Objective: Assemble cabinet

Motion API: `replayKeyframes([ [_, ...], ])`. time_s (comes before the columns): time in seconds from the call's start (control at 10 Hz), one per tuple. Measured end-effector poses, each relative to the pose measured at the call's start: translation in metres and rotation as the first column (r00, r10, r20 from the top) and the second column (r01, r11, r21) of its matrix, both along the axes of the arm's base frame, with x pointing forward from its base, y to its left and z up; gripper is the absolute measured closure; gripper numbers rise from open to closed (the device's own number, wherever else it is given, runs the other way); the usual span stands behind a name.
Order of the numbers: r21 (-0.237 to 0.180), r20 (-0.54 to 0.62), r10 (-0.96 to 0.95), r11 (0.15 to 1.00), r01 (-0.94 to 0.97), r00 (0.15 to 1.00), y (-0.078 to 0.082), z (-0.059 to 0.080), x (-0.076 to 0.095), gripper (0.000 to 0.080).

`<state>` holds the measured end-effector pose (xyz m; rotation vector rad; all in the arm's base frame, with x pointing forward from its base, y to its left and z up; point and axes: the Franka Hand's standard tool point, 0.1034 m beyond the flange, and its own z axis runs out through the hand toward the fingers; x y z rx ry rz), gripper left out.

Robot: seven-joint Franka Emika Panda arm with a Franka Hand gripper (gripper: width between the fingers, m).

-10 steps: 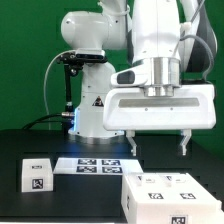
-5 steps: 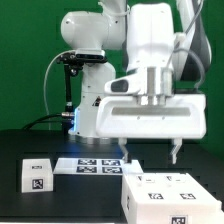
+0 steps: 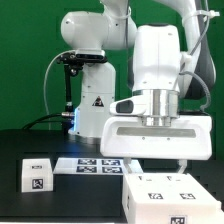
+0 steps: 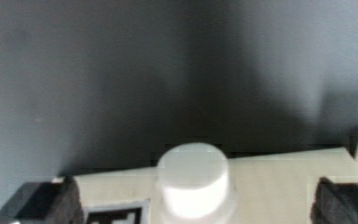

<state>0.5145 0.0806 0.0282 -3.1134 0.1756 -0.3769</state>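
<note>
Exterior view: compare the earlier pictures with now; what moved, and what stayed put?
The pincer has come down, swaying toward the exterior view's left and back, and now hangs open and empty just behind the large white box. Nothing was grasped or released. The box, the small white block and the marker board stayed put.

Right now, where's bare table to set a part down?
Bare black table in front of the marker board, between the small white block and the big white box. Another strip behind the block, at the exterior view's left. Crowded at the exterior view's right: the open gripper is down behind the box.
</note>
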Motion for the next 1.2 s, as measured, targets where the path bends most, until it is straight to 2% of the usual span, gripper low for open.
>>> replayKeyframes([
  [0.2, -0.008, -0.004, -0.005, 1.000, 0.005, 1.000, 0.0039, -0.0126, -0.0016, 0.0151],
  [0.5, -0.005, -0.010, -0.012, 1.000, 0.012, 1.000, 0.0072, -0.0131, -0.0036, 0.0151],
  [0.6, -0.005, -0.011, -0.012, 1.000, 0.012, 1.000, 0.0071, -0.0132, -0.0037, 0.0249],
  [0.7, -0.005, -0.011, -0.012, 1.000, 0.012, 1.000, 0.0071, -0.0133, -0.0037, 0.0430],
  [0.8, -0.006, -0.012, -0.014, 1.000, 0.014, 1.000, 0.0054, -0.0136, -0.0041, 0.0430],
  [0.9, -0.009, -0.014, -0.017, 1.000, 0.017, 1.000, 0.0023, -0.0142, -0.0050, 0.0568],
  [1.2, -0.007, -0.030, -0.011, 1.000, 0.011, 0.999, 0.0029, -0.0129, -0.0063, 0.0584],
])
